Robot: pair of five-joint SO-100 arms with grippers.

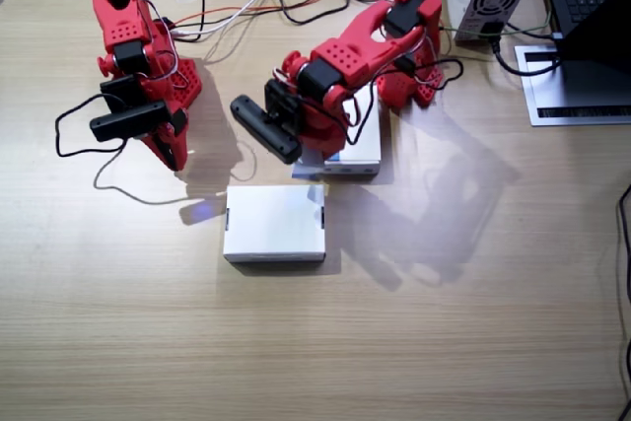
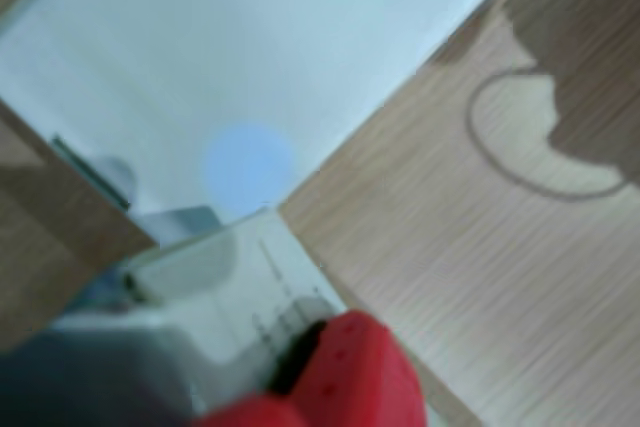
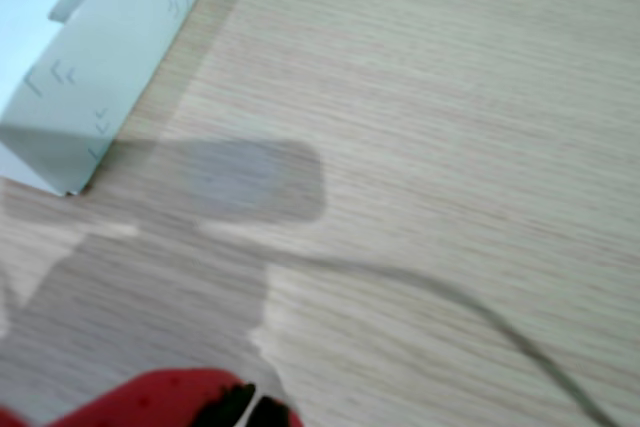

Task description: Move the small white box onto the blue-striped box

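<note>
On the surface [image 1: 414, 342], nearest the camera, lies the plain white box [image 1: 274, 223]. Just behind it, the right arm [image 1: 345, 66] bends low over the blue-striped box [image 1: 355, 150], which is mostly hidden under it. In a wrist view a small pale box [image 2: 240, 287] sits at the right gripper [image 2: 300, 367]; it is probably the blue-striped box, not held, but the picture is blurred and I cannot tell for sure. The left gripper [image 1: 133, 120] rests apart; whether its fingers are parted or closed I cannot tell.
</note>
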